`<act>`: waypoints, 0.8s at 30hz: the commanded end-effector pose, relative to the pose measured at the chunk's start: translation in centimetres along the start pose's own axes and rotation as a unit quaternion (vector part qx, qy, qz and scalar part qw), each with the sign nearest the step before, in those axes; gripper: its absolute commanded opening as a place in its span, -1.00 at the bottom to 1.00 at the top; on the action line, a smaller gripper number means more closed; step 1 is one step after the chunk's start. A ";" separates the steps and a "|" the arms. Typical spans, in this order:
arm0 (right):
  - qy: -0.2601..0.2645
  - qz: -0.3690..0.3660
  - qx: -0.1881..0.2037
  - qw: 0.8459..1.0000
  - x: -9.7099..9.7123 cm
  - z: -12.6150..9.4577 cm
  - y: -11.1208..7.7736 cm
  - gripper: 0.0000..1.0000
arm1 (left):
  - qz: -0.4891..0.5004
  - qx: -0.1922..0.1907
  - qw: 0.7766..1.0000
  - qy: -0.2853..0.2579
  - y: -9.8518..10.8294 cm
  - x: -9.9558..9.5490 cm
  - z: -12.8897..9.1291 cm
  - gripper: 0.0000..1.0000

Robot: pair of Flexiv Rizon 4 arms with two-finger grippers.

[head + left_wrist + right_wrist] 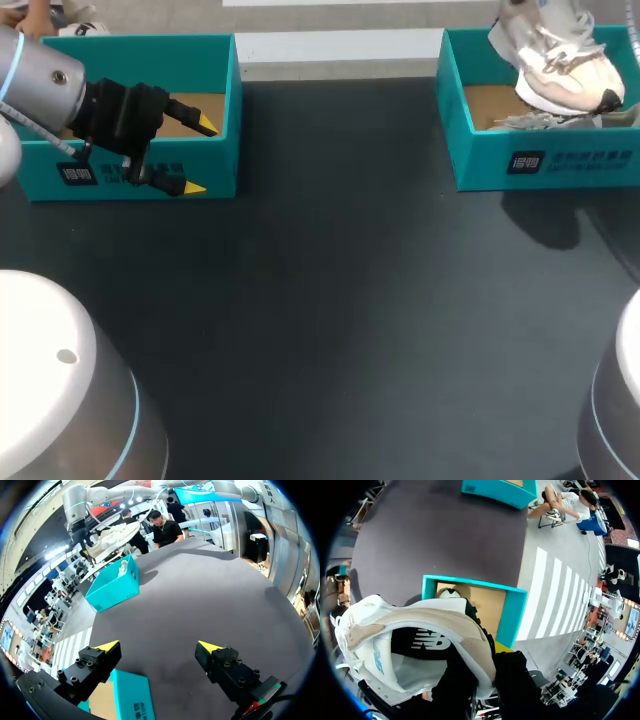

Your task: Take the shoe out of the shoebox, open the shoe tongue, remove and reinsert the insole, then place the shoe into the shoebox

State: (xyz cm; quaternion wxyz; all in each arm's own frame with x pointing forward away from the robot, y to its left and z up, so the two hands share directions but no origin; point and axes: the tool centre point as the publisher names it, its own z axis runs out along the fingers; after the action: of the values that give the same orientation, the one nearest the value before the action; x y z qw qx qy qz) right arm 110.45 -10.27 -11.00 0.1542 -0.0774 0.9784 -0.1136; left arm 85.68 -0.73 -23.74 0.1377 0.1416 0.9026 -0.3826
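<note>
Two fingers of the right gripper [487, 655] pinch the shoe [560, 60] at its collar. It hangs tilted above the open shoebox [560, 160], not touching the rim. Left gripper [199, 156] is spread wide and empty, over the front wall of the second box [225, 90], with its arm coming in from the left. The boxes sit well apart, with dark table [340, 280] between them.

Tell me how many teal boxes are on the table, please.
2. One teal box is at the far left of the table, partly under the left hand. The other is at the far right, with the shoe held above it. None seems hidden.
</note>
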 end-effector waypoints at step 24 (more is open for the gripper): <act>0.017 0.089 0.054 0.994 -1.1 8.7 -14.3 -1.00 | 0.000 -0.001 1.000 0.001 0.0 0.0 0.0 1.00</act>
State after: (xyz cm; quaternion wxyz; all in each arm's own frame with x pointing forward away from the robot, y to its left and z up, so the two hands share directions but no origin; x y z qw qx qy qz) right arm 114.36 -23.78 -14.27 0.1592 0.0248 0.9736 -0.1615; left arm 85.68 -0.72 -23.75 0.1377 0.1416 0.9026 -0.3826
